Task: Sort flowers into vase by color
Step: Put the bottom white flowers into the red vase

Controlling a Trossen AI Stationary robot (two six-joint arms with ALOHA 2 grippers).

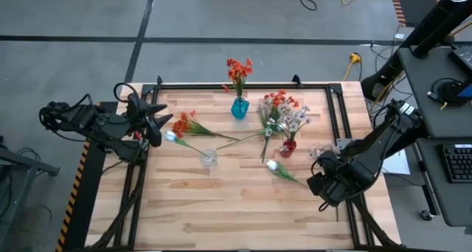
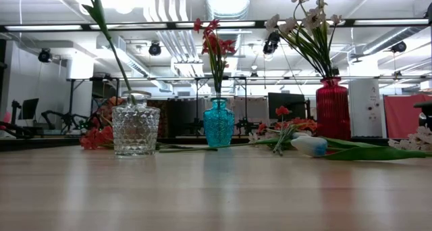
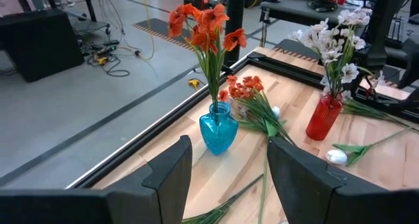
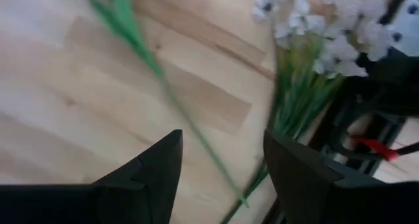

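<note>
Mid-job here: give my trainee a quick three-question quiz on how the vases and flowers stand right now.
1. True or false: the blue vase holds orange-red flowers.
2. Which flowers stand in the red vase? A) orange-red B) pale pink-white C) none
3. Fill in: a white tulip bud lies on the table, nearest the ____ gripper.

Key: 1 true; 2 B; 3 right.

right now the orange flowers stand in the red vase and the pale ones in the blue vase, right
No, the vases are swapped. The orange flowers stand in the blue vase and the pale flowers in the red vase; the left wrist view shows it.
</note>
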